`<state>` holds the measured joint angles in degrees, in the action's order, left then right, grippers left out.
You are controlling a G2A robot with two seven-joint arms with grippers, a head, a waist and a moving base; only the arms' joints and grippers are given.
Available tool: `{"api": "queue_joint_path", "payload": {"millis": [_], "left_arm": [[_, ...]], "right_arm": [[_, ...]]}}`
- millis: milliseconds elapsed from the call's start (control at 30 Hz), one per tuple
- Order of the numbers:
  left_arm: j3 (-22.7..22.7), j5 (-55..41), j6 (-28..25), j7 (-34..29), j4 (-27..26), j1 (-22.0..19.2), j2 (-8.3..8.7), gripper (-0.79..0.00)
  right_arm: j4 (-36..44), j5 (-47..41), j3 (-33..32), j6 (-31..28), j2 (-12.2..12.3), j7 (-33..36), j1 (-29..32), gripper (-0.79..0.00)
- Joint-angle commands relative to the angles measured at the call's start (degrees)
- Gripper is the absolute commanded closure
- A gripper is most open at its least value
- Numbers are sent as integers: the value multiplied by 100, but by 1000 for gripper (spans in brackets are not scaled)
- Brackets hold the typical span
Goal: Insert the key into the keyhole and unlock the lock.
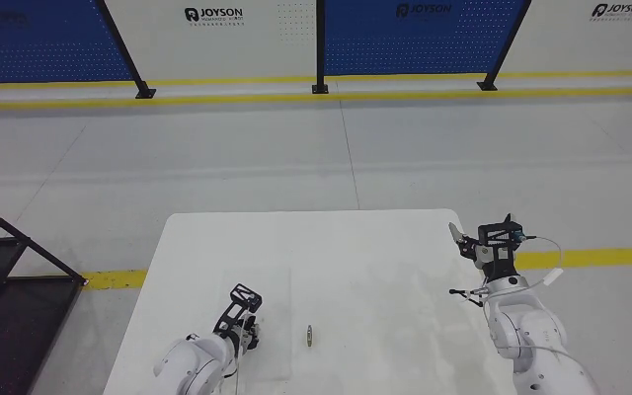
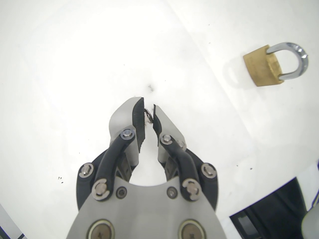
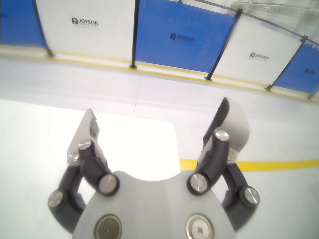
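One key (image 2: 149,116) between left gripper's closing fingers, lock (image 2: 263,70) apart on table (image 2: 74,38); right gripper (image 3: 157,106) agape.

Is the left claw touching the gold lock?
Apart. In the left wrist view, bare white table lies between the left gripper, which is closing on the key, and the lock.

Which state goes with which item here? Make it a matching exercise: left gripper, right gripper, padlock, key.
1 left gripper
2 right gripper
3 padlock
4 key

A lying free on the table
B open, holding nothing
C between closing fingers, mostly hidden
D closing on a small metal thing

Pairs: 1-D, 2-B, 3-A, 4-C
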<state>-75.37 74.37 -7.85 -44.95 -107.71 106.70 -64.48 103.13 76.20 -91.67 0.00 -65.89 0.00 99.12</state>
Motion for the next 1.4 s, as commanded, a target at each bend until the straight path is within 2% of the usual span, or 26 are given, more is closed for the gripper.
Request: {"api": "queue_joint_path", "payload": {"millis": [0,167,533,667,867,967,1133,1267,1367], "left_arm": [[-14,-10,2,15,-11,12,4,-58],[-100,-82,-20,45,-110,47,19,0],[-370,-324,-115,186,-384,207,60,0],[-645,-720,-84,285,-501,319,75,0],[-1295,-1349,-587,375,-584,661,147,0],[-1658,-2090,-1055,216,-506,751,187,0],[-1933,-2603,-1228,297,-369,778,214,0],[-2080,-2687,-1425,716,-544,840,225,0],[-2127,-2544,-1727,1402,-826,1005,222,0]], "right_arm": [[0,0,0,0,0,0,0,-785],[0,0,0,0,0,0,0,-785],[0,0,0,0,0,0,0,-785],[0,0,0,0,0,0,0,-785],[0,0,0,0,0,0,0,-785],[0,0,0,0,0,0,0,-785],[0,0,0,0,0,0,0,-785],[0,0,0,0,0,0,0,-785],[0,0,0,0,0,0,0,-785]]}}
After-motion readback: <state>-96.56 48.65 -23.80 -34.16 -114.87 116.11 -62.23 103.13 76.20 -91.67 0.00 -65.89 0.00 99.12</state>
